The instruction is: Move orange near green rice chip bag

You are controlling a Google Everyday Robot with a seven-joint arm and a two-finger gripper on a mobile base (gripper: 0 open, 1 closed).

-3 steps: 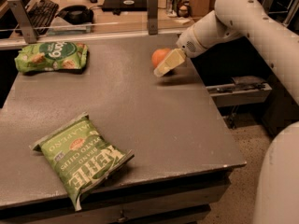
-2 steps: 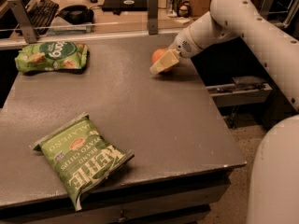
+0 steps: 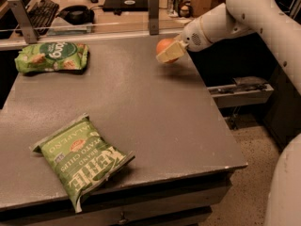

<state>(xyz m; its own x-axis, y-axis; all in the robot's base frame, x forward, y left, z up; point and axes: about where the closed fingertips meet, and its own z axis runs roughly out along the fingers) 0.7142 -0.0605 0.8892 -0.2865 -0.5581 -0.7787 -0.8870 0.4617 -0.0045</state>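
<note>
The orange [image 3: 164, 44] is a small round fruit at the far right of the grey table [image 3: 141, 107]. My gripper [image 3: 168, 52] reaches in from the right and is shut on the orange, holding it just above the tabletop; its pale fingers [image 3: 170, 53] cover the orange's lower right side. The green rice chip bag [image 3: 51, 56] lies flat at the far left corner of the table, well to the left of the orange and gripper.
A green Kettle potato chip bag [image 3: 81, 158] lies near the table's front left edge. A desk with a keyboard [image 3: 40, 9], headphones and cans stands behind the table. My white arm [image 3: 254, 13] spans the right side, and a grey shelf [image 3: 242, 91] is there.
The gripper with the orange has moved slightly left and then up and away, off the tabletop. Both bags have stayed put.
</note>
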